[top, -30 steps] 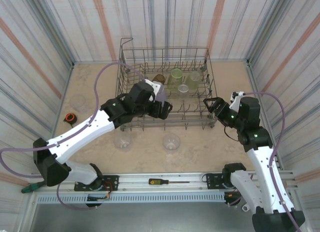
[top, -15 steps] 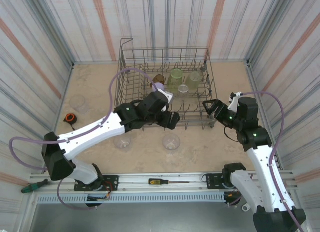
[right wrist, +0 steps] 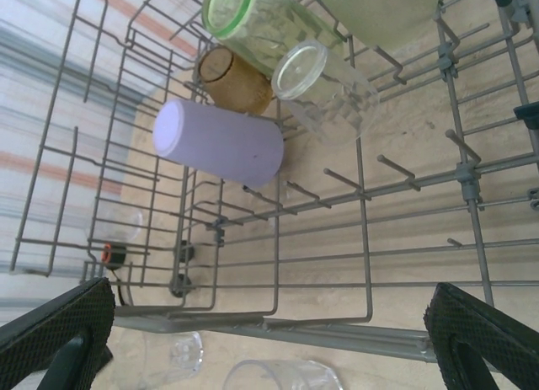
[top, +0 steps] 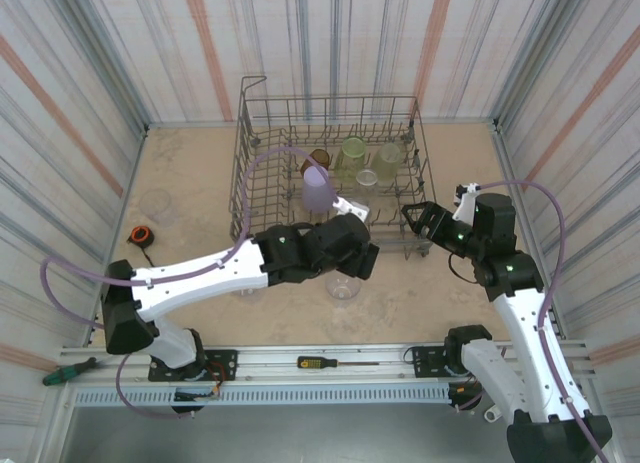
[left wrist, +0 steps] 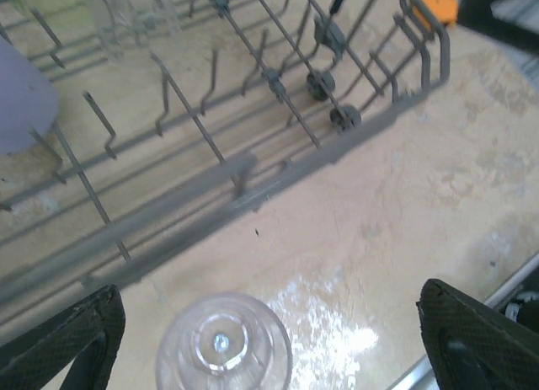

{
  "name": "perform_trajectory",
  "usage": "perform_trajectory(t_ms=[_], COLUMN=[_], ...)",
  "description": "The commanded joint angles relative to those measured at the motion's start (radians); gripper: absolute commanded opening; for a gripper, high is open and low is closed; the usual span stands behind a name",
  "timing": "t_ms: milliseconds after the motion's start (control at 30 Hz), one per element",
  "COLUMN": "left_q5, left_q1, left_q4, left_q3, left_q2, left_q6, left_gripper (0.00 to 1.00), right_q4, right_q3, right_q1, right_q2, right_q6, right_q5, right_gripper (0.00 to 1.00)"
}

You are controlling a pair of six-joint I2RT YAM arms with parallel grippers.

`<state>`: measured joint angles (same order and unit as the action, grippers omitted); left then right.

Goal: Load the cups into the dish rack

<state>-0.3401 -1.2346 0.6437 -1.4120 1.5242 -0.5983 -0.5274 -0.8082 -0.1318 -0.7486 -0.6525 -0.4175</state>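
Observation:
The grey wire dish rack holds a lavender cup lying on its tines, with amber, green, clear and yellowish cups behind it. In front of the rack a clear cup stands upside down on the table. My left gripper hovers open just above it, the cup nearer its left finger. My right gripper stands open and empty at the rack's front right corner.
A second clear cup stands on the table partly under my left arm. A third clear cup sits far left, near a small orange round object. A screwdriver lies on the near rail. Striped walls close in the table.
My left gripper has left the lavender cup in the rack and moved out, right and nearer, to above the clear cup on the table. The right arm barely shifted.

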Motion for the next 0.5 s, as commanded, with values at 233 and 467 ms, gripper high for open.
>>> perform_trajectory(t_ms=[233, 467], left_q5=[-0.130, -0.092], left_q1=[-0.008, -0.036], left_q4=[0.083, 0.077], left_q3=[-0.030, 0.011], left_q2=[-0.008, 0.007], left_q6=[-0.051, -0.086], left_gripper=[0.97, 0.93], right_q4=[-0.001, 0.024], right_q3=[-0.034, -0.022], right_q1=[0.004, 0.031], right_q2=[-0.056, -0.082], right_q6=[0.056, 0.057], right_q5=[-0.025, -0.027], right_gripper=[0.99, 0.99])
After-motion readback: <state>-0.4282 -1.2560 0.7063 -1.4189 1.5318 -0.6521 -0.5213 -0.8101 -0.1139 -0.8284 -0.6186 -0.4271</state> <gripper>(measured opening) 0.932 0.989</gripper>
